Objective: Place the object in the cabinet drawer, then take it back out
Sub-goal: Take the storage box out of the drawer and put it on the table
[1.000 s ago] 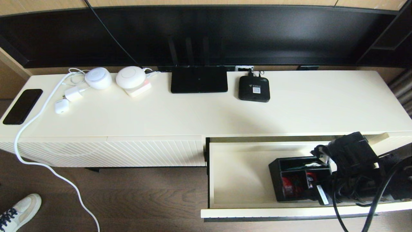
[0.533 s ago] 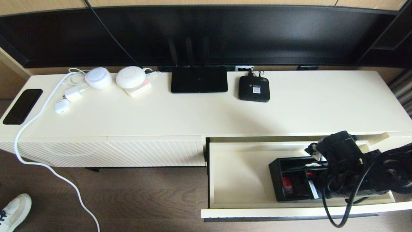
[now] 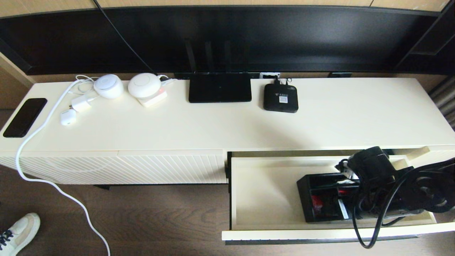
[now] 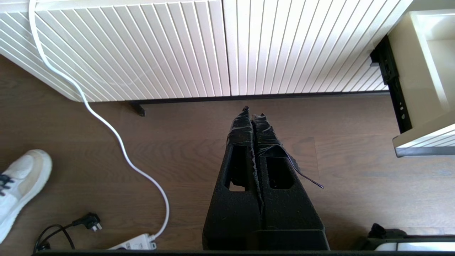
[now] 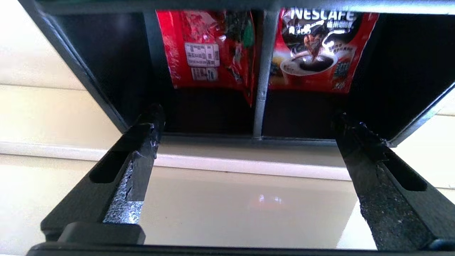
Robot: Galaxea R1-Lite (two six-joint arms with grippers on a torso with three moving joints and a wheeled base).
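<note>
Organizer box (image 3: 325,197) sits in the open cabinet drawer (image 3: 270,192), right of centre. Right tool (image 5: 249,142) spread wide at box's right end, fingers (image 5: 142,149) past its rim, apart. Vs 0.5 s ago: arm shifted slightly nearer; box unmoved. Red packet (image 5: 312,49) reads "NESCAFE". Left tool (image 4: 253,117) pressed together over floor.

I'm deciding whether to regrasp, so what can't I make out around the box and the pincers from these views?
- Head view: the right arm covers the organizer box's right end and the right pincer itself.
- Right wrist view: the right pincer stands open at the box; whether its fingers touch the box is unclear, and the top edge cuts off the packets.
- Left pincer: absent from the head view.
</note>
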